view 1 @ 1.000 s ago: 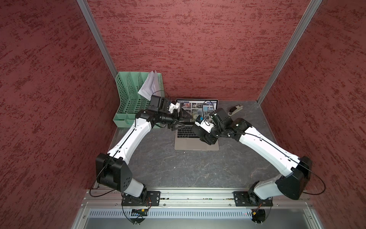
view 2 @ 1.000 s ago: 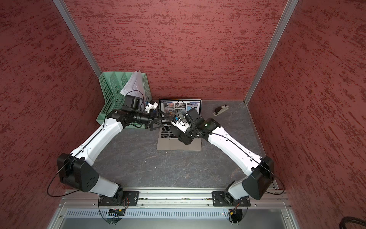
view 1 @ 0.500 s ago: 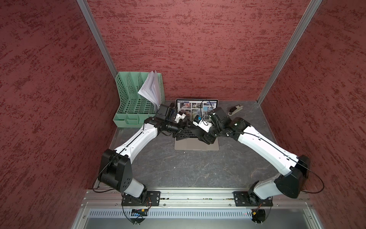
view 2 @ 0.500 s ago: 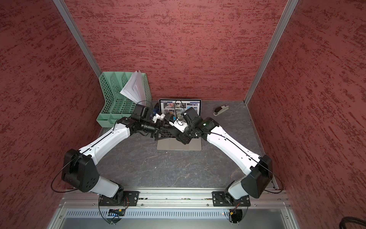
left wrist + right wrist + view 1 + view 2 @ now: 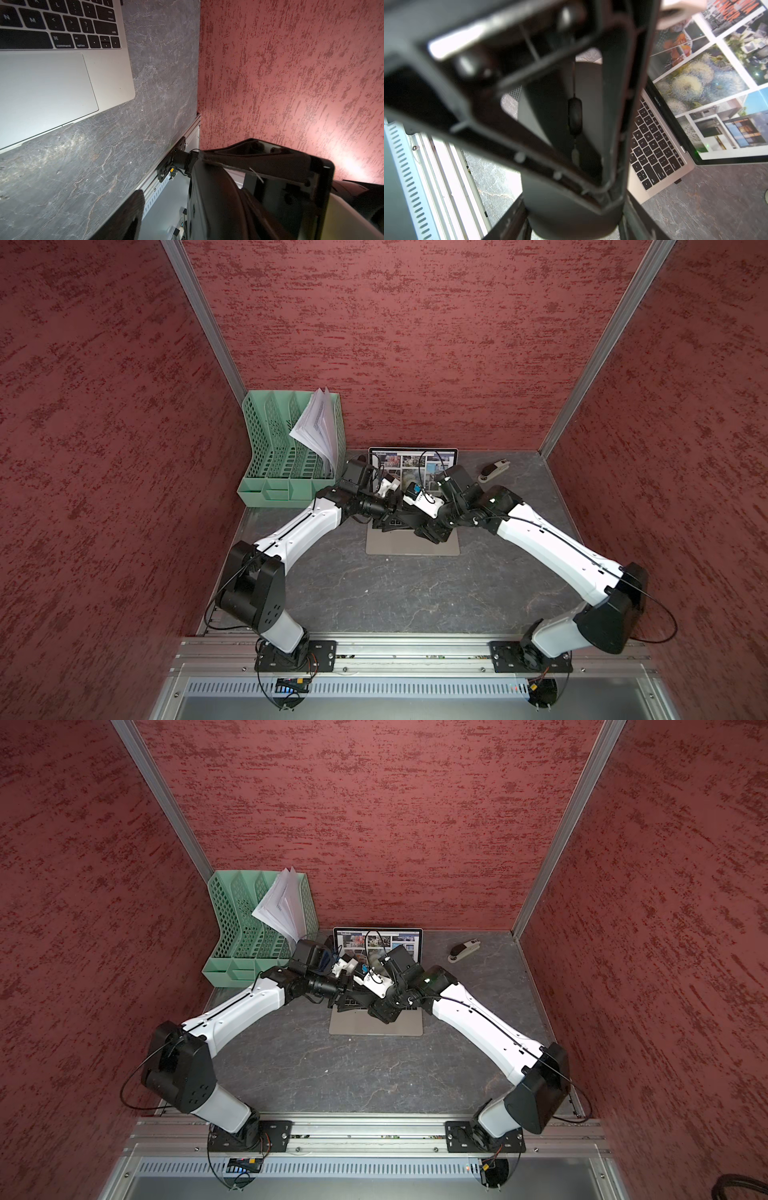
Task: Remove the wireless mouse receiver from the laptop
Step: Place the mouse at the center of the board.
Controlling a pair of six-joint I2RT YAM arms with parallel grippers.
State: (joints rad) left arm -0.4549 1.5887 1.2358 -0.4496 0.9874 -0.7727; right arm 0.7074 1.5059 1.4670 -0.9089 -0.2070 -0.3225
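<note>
Apparently, both arms are meeting above the laptop [image 5: 411, 548], which is standing open at 12 o'clock on the grey table [image 5: 395, 597]. The right gripper [image 5: 430, 531] is holding the black mouse [image 5: 589, 99] in the air over the keyboard, with its fingers partly apart and the mouse body between them. The left gripper [image 5: 388, 515] is reaching in from 9 o'clock toward the same mouse. One finger [image 5: 133, 207] is showing a gap to the dark body and the other finger is hidden, so I cannot tell if it is gripping or only surrounding.

I am thinking the mouse is being passed between the arms, so that one gripper becomes free for the small plug. The wireless mouse receiver [image 5: 677, 181] is sitting in the laptop's 3 o'clock edge, toward the hinge end. It is a tiny dark stub, and nothing is touching it. In my judgement the pull itself is not yet begun.

The green file rack [image 5: 266, 456] at 10 o'clock and the stapler [image 5: 492, 472] at 1 o'clock are standing well apart from this.
</note>
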